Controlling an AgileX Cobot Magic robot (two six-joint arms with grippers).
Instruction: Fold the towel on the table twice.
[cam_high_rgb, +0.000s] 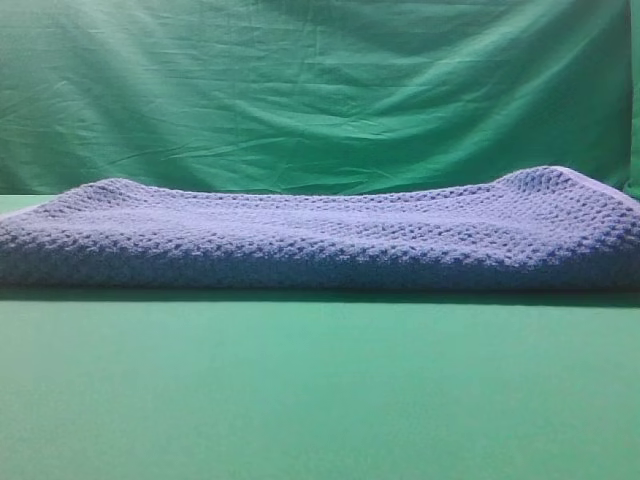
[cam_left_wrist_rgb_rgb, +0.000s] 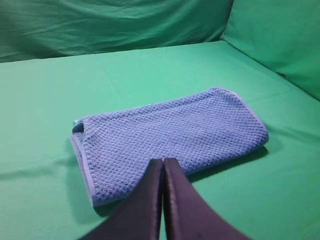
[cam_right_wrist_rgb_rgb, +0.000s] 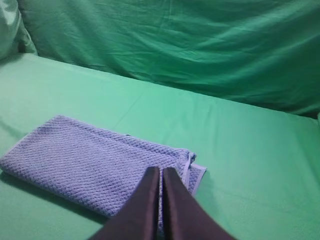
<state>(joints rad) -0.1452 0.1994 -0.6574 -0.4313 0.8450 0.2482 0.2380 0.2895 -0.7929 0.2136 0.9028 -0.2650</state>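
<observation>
Hovering both arms above the towel, which lies on the table as a layered oblong, thick at its near edge in the high view; I judge it already folded, whether once or twice I cannot tell from these layers. Left gripper clenched on nothing, tips just inside the towel's near long edge; hemmed layers open to the left of those tips. Right gripper likewise pressed closed and empty, tips over the towel's near edge, its hemmed corner just to their right. If a second fold remains, my plan: release both sets of fingers first; pinch all stacked layers together at the hemmed end; lift low; carry across to the far end; align the edges before letting go, so no layer slips.
</observation>
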